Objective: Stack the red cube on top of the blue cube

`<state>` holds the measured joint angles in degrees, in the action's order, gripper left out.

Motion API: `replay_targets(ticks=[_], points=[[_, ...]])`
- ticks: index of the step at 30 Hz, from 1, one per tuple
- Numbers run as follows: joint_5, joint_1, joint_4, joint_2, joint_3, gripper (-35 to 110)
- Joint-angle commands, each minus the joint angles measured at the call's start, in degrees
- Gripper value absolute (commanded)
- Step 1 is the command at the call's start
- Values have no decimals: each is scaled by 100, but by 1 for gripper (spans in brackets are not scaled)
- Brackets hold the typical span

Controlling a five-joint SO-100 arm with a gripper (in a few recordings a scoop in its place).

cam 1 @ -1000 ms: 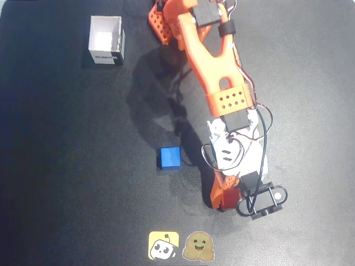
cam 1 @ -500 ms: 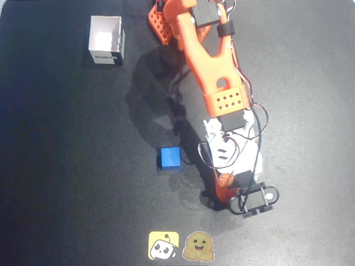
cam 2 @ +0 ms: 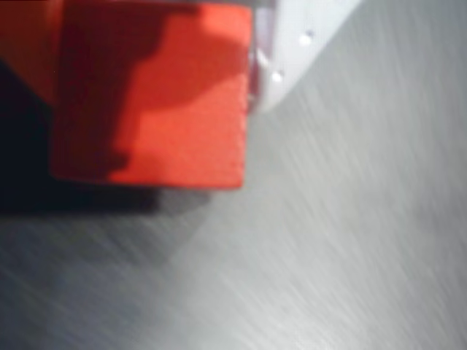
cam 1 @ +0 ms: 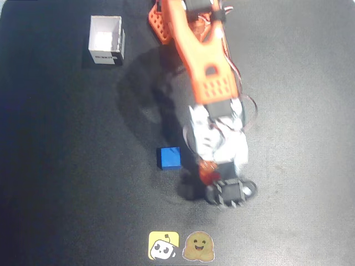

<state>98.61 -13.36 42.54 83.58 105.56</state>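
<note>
- Overhead view first: the orange arm [cam 1: 202,66] reaches down the picture from the top edge, over a dark tabletop [cam 1: 66,183].
- At its lower end the claw [cam 1: 209,178] sits just right of and a little below the blue cube [cam 1: 169,157], not touching it.
- A bit of the red cube [cam 1: 208,175] peeks out from under the wrist parts there; most of it is covered.
- Wrist view shows the red cube [cam 2: 157,95] up close, filling the upper left, pressed between an orange finger [cam 2: 25,44] on its left and a white one [cam 2: 292,44] on its right, so the claw is clamped on it.
- Blurred grey tabletop streaks past beneath the cube, with a shadow below it.
- The blue cube rests flat on the tabletop, nothing on top of it.
- A white open box [cam 1: 106,40] stands at upper left, well apart from both cubes.
- Two stickers, a yellow one [cam 1: 163,245] and a brownish smiling one [cam 1: 198,246], lie side by side near the bottom edge.
</note>
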Motion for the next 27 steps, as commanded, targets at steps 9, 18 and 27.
replay_targets(ticks=[9, 18, 27], points=[[-422, 976, 835, 2417, 1037, 0], [-633, 1608, 817, 3111, 1828, 0], [-642, 1758, 747, 2865, 2004, 0]])
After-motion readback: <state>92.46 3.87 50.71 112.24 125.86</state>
